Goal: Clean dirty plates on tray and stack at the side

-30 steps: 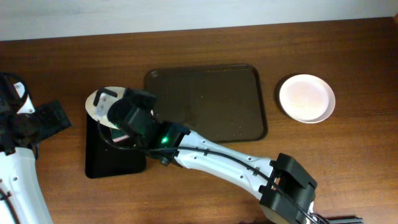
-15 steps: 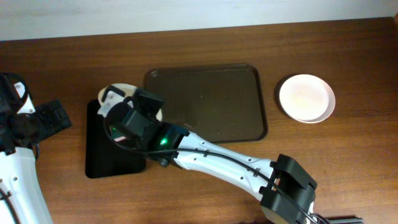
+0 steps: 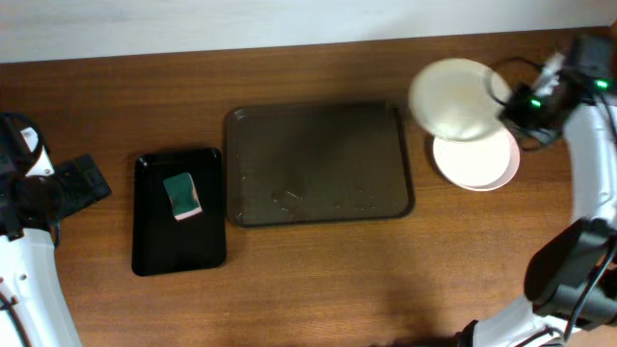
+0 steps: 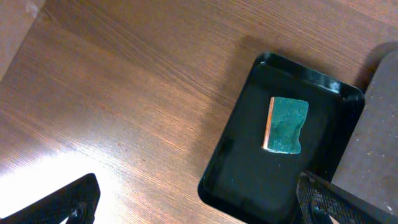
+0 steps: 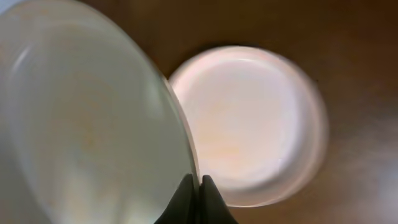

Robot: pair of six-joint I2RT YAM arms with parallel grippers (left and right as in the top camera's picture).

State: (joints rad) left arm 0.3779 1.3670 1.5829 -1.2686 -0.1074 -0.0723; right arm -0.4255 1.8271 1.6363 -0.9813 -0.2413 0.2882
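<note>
My right gripper [image 3: 509, 101] is shut on the rim of a white plate [image 3: 455, 98] and holds it tilted in the air, beside and partly over another white plate [image 3: 477, 159] that lies on the table at the right. In the right wrist view the fingertips [image 5: 199, 190] pinch the held plate's [image 5: 87, 124] edge, with the lying plate [image 5: 249, 124] below. I cannot tell whether that lying plate is one or a stack. The large brown tray [image 3: 318, 164] holds no plates. My left gripper [image 3: 82, 183] is open and empty at the far left.
A small glossy black tray [image 3: 178, 251] lies left of the brown tray, with a green sponge [image 3: 181, 195] in it. Both show in the left wrist view: tray [image 4: 249, 180], sponge [image 4: 286, 124]. The left fingers [image 4: 199, 208] hover over bare wood beside it.
My right arm has swung from over the black tray at the left across to the far right, carrying the plate. The sponge now lies uncovered. The left arm has not moved.
</note>
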